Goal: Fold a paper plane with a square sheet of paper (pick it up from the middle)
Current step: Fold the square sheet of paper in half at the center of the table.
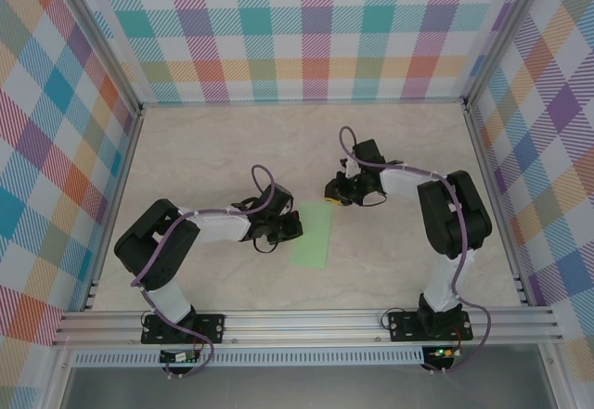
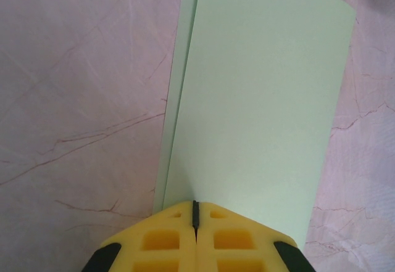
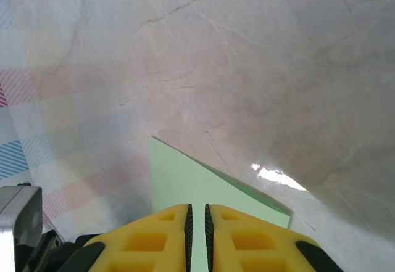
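The square sheet of paper (image 1: 311, 237) is lying folded in half on the surface (image 1: 232, 149).
The left gripper (image 2: 195, 213), jaws fully closed, is pressing its edge, probably to keep the crease flat. The right gripper (image 3: 197, 213) is waiting at the far corner, jaws nearly together; I cannot tell if it grips.

Left tool (image 2: 195, 205) has its jaws pressed together, right tool (image 3: 197, 207) has its jaws barely parted, both angled downward

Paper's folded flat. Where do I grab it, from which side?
Probably the paper at its long edge where the lower layer peeks out, coming in low from that side: it lies flat, so only that lip offers a finger purchase.
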{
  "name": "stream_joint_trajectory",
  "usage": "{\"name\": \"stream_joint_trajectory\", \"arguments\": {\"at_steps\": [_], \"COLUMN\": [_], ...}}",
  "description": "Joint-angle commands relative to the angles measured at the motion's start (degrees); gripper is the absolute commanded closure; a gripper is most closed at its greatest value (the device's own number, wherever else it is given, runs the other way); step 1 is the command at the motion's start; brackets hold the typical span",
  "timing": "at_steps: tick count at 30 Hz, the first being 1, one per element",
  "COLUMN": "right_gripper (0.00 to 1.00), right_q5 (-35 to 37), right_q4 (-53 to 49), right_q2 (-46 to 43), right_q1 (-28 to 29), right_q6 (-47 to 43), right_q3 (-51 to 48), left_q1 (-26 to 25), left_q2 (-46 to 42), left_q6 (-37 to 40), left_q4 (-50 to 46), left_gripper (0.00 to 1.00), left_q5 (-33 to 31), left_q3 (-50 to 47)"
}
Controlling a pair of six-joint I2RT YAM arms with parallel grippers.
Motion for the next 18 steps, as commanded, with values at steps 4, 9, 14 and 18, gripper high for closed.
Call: {"name": "stream_joint_trajectory", "arguments": {"at_steps": [4, 9, 14, 18], "right_gripper": [0.84, 0.84, 0.83, 0.81], "right_q5": [0.58, 1.01, 2.08, 2.06], "right_q4": [0.2, -0.72, -4.06, -4.59], "right_q2": [3.51, 5.55, 0.83, -5.84], "right_q1": [0.2, 0.15, 0.15, 0.2], "right_q6": [1.85, 1.03, 0.3, 0.77], "right_q3": [-0.88, -1.17, 0.75, -0.58], "left_q1": [-0.75, -0.73, -0.77, -0.78], "left_q2": [1.93, 2.25, 2.3, 1.99], "left_q6": [1.0, 0.97, 1.06, 1.28], "left_q4": [-7.49, -7.31, -7.6, -8.01], "left_gripper": [1.0, 1.0, 1.0, 1.0], "left_q5": [-2.08, -1.94, -1.81, -1.98], "left_q3": [-2.02, -2.01, -1.43, -1.06]}}
